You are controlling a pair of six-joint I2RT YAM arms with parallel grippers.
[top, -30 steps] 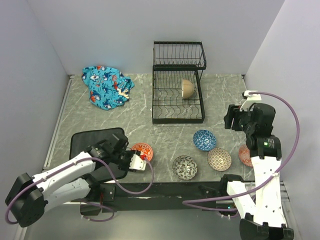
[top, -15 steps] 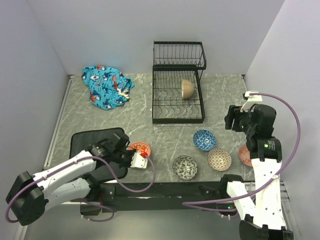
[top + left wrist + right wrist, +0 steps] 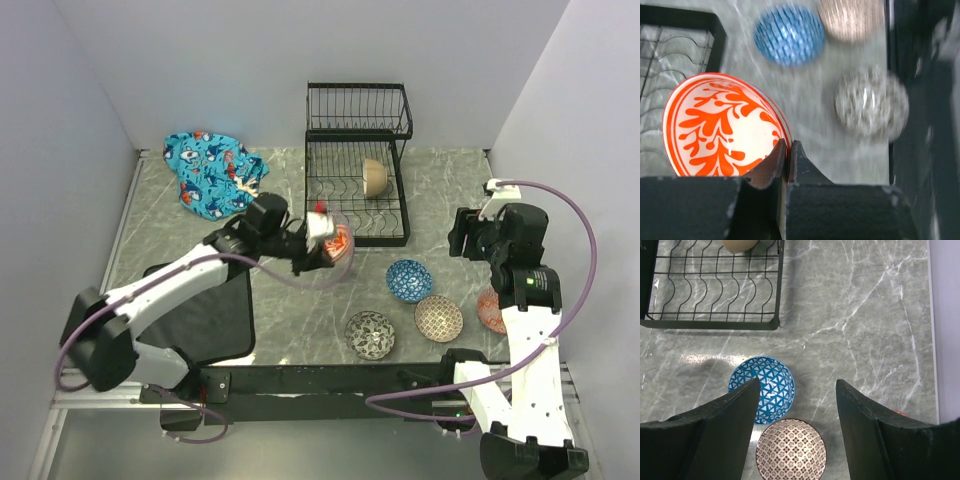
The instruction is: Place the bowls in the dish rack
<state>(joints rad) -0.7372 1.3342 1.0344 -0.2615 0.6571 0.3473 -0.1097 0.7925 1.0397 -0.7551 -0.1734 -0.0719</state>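
My left gripper (image 3: 322,240) (image 3: 788,150) is shut on the rim of the red-orange floral bowl (image 3: 339,243) (image 3: 725,125), held tilted in the air just in front of the black wire dish rack (image 3: 390,240) (image 3: 680,20) (image 3: 710,322). A cream-white bowl (image 3: 375,177) (image 3: 740,245) stands on edge in the rack's lower tier. On the table lie the blue bowl (image 3: 409,280) (image 3: 761,388), the brown dotted bowl (image 3: 439,318) (image 3: 790,450) and the black-and-white bowl (image 3: 370,334) (image 3: 871,102). A salmon-orange bowl (image 3: 489,310) is partly hidden by the right arm. My right gripper (image 3: 465,235) (image 3: 797,381) hovers open and empty above the blue and brown bowls.
A crumpled blue patterned cloth (image 3: 213,172) lies at the back left. A black mat (image 3: 205,310) covers the near left of the table under the left arm. Grey walls close in the left, back and right sides.
The left gripper shut on the red-orange bowl beside the mat, lifted it and swung it up and right to the rack's front. The right arm has hardly moved.
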